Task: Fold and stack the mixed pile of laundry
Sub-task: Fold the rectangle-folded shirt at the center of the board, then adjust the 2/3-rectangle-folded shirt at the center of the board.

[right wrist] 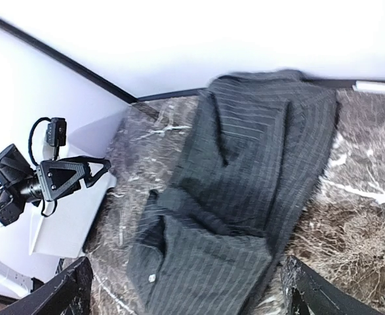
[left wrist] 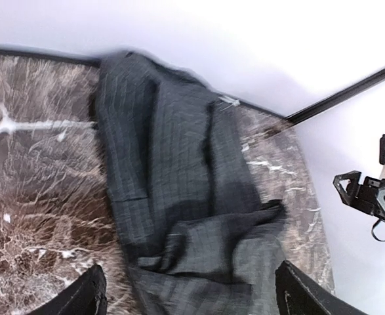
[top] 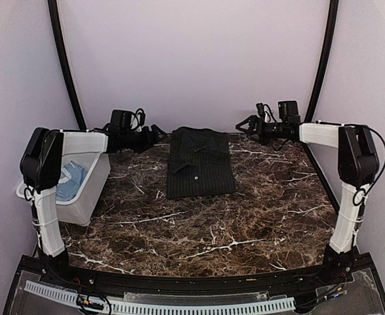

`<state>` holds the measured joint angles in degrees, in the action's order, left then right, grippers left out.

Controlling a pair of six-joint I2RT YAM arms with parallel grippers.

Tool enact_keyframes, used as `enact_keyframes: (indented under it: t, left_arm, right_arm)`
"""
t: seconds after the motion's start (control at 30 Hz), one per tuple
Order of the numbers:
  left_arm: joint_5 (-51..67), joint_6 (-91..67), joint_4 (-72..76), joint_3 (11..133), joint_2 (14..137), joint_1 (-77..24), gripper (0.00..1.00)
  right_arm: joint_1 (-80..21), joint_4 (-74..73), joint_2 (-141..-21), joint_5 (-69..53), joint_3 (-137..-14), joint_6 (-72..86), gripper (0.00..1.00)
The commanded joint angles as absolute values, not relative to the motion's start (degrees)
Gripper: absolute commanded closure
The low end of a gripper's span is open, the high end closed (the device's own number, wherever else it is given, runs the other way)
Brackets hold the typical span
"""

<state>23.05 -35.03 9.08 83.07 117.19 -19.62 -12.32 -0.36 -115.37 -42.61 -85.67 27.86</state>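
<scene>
At far centre of the marble table [top: 199, 230], the black pinstriped shirt [top: 200, 164] lies folded flat. Left gripper [top: 158, 134] just off its far-left corner, right gripper [top: 243, 125] near its far-right corner; both jaws released, grasping nothing. Light blue T-shirt [top: 71, 180] sits in the white bin [top: 90, 200] at the left edge

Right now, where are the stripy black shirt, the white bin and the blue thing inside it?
black pinstriped shirt [top: 200, 164], top view, middle of its folded front.
white plastic bin [top: 90, 197], top view, outer side wall.
light blue garment [top: 74, 180], top view, part showing inside the bin.
</scene>
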Motion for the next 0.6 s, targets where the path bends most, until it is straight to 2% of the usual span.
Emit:
enact_keyframes:
  t: [0.0,0.2,0.37,0.57]
  left_arm:
    - [26.51,-31.82,10.70,76.95,107.83,-20.66,0.11]
    - [32.67,-27.71,12.97,64.81,100.23,-25.26,0.12]
    - [30.36,-29.71,13.72,61.23,100.67,-30.43,0.16]
    - [30.66,-37.11,21.42,59.64,105.76,-30.95,0.18]
  right_arm:
    - [-13.46,-1.00,-108.56,-46.26,-80.94,26.38,0.04]
    - [-17.62,0.24,-103.76,-48.41,-73.13,26.53,0.04]
    - [-21.02,0.80,-105.22,-47.87,-72.05,26.90,0.06]
    - [-22.72,3.67,-111.40,-47.63,-75.16,29.07,0.08]
